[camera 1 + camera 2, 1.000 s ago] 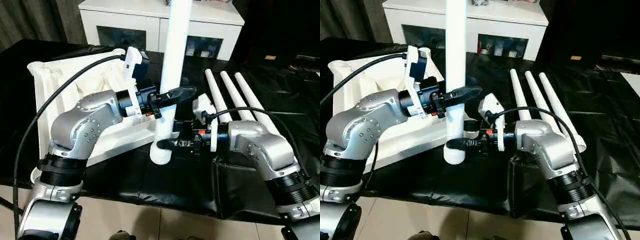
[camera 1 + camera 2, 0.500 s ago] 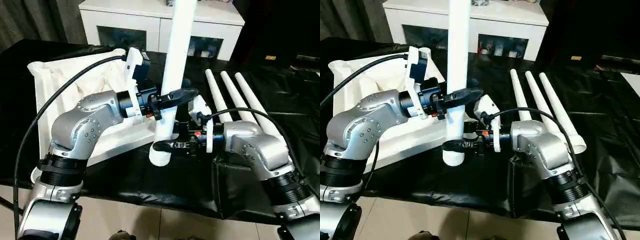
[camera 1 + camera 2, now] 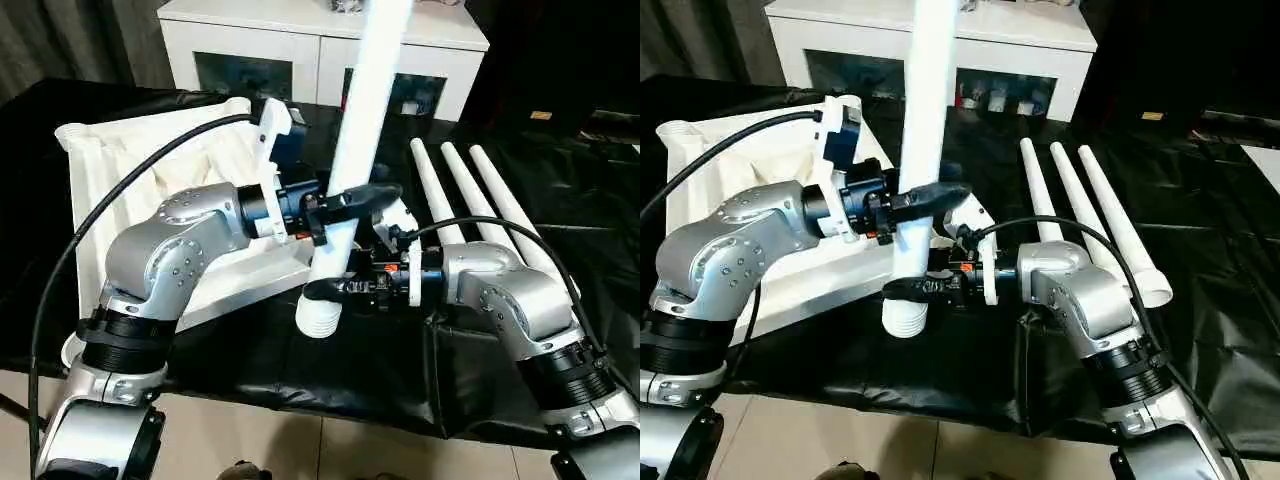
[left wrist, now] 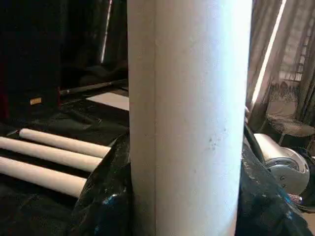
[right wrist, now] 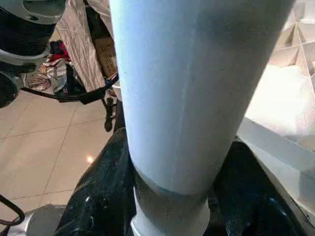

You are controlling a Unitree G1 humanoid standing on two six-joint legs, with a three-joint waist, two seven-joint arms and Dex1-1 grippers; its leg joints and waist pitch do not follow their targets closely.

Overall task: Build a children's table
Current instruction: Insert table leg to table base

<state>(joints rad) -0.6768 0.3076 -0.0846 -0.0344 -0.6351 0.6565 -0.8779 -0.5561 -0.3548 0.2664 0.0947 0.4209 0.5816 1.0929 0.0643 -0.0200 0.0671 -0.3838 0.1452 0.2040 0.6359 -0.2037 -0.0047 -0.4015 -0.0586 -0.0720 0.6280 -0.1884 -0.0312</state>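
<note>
Left eye view: leg in both jaws, tilted.

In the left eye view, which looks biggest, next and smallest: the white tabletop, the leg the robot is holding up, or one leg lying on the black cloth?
1. Tabletop.
2. Held leg, though it is nearer the camera, so this is unsure.
3. Lying leg, probably the same real size as the held one.

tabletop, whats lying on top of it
Nothing loose shows on the tabletop's bare ribbed underside. The left arm and held leg cover its near right part, so that stays unseen.
</note>
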